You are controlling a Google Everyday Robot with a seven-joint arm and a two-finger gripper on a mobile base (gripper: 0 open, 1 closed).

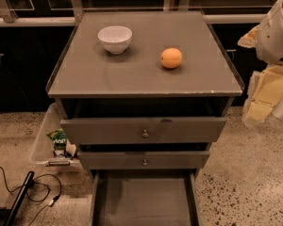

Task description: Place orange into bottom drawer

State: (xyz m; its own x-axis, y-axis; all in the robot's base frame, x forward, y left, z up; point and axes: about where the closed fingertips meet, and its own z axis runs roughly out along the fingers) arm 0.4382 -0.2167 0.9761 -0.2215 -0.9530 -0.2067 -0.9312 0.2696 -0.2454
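Well, pale cream two-finger gripper (265,94): hung at the far right edge, just off the cabinet's right side, under the rounded white arm housing (277,32); apart or together could not be told.
Small round smooth-skinned orange (171,58): rested on the flat grey cabinet top (132,76), right of centre, well apart from the gripper.
Round white ceramic bowl (115,38): stood upright on the same top, left of the orange and a little farther back, not touching it.
Upper grey drawer with a small round knob (179,130): front stood forward of the frame, with a dark gap above it.
Middle grey drawer with a small round knob (113,161): sat just below the upper one, with a narrower dark gap above.
Wide shallow grey bottom drawer (144,201): lay pulled open at the cabinet's foot, flat floor and thin side walls showing.
Clear plastic bin (41,135): sat on the speckled stone floor (245,182), left of the cabinet, with a green packet (59,137) inside.
Black cables (35,192): trailed across the floor at lower left.
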